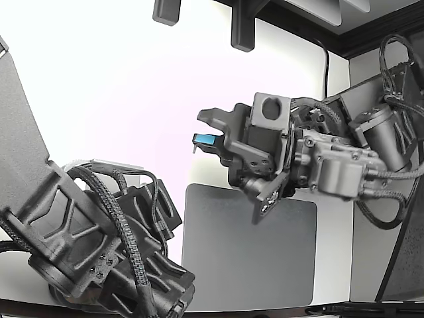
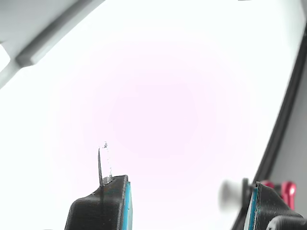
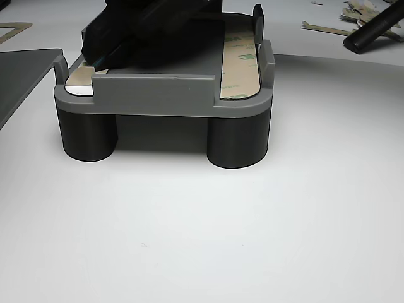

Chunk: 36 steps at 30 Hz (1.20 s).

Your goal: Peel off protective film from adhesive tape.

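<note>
Tool (image 2: 187, 203) raised off worktop (image 3: 252, 221), jaws wide apart, gripping nothing. Film sliver (image 2: 103, 163) sticks up from one fingertip. Tape (image 3: 240, 60) far below, on fixture (image 3: 158, 95).

A grey fixture (image 3: 161, 95) on cylindrical feet is set on the white tabletop (image 3: 252, 240). A film-covered tape strip (image 3: 241, 60) is seated along its right edge; peeled strips (image 3: 353, 16) are scattered at the tabletop's far right corner.
</note>
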{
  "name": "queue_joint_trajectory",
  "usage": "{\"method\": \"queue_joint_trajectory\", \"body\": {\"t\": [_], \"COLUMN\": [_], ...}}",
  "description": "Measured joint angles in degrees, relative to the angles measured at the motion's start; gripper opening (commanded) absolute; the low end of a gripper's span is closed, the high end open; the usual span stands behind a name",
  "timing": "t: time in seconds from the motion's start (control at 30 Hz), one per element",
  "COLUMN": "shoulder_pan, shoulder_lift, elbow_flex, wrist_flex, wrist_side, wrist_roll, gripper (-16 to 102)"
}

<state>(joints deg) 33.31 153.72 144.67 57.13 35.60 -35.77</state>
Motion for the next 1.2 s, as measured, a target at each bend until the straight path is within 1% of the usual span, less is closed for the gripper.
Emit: {"method": "queue_joint_trajectory", "body": {"t": [0.13, 0.23, 0.4, 0.53, 0.57, 0.6, 0.63, 0.7, 0.73, 1.2], "shoulder_pan": [-7.6, -14.3, -28.3, -40.0, -42.7, -44.9, -46.8, -48.9, -49.0, -49.1], "shoulder_lift": [10.1, 14.0, 14.3, 14.3, 14.3, 14.3, 14.3, 14.3, 14.3, 14.3], "elbow_flex": [4.7, 5.4, 3.2, 3.0, 3.9, 4.9, 6.1, 7.9, 8.1, 8.1], "wrist_flex": [-6.8, -8.8, -5.2, -1.9, -1.4, -1.3, -1.3, -1.7, -1.7, -1.7], "wrist_side": [-8.8, -16.3, -30.8, -42.2, -44.7, -46.9, -48.7, -50.6, -50.8, -49.7], "wrist_roll": [2.3, 9.4, 26.4, 35.8, 37.1, 37.9, 38.1, 37.0, 36.5, 36.0], "gripper": [100, 100, 100, 100, 100, 98, 100, 100, 100, 100]}}
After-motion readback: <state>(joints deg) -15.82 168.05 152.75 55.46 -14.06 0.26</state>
